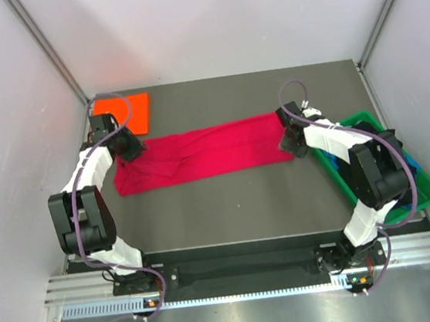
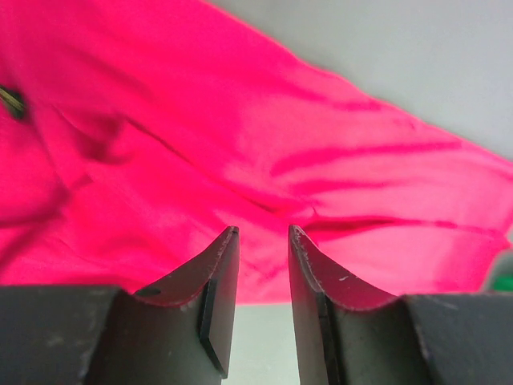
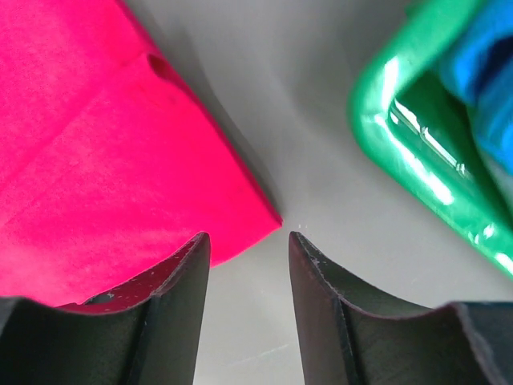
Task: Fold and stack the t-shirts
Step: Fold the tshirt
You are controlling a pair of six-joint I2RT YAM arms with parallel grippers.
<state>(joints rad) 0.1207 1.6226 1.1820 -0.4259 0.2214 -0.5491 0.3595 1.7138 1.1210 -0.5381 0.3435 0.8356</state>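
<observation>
From above, the crimson t-shirt (image 1: 206,153) lies as a long band across the desk (image 1: 236,205), one end at the left hand (image 1: 129,146), the other at the right hand (image 1: 291,143). Left wrist view: that hand is part-open and empty, with wrinkled cloth just beyond its tips. Right wrist view: part-open and empty, with a flat corner just ahead-left.

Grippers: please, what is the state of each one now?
Left gripper: open, holding nothing; the red t-shirt lies ahead of its fingertips.
Right gripper: open, holding nothing.
</observation>
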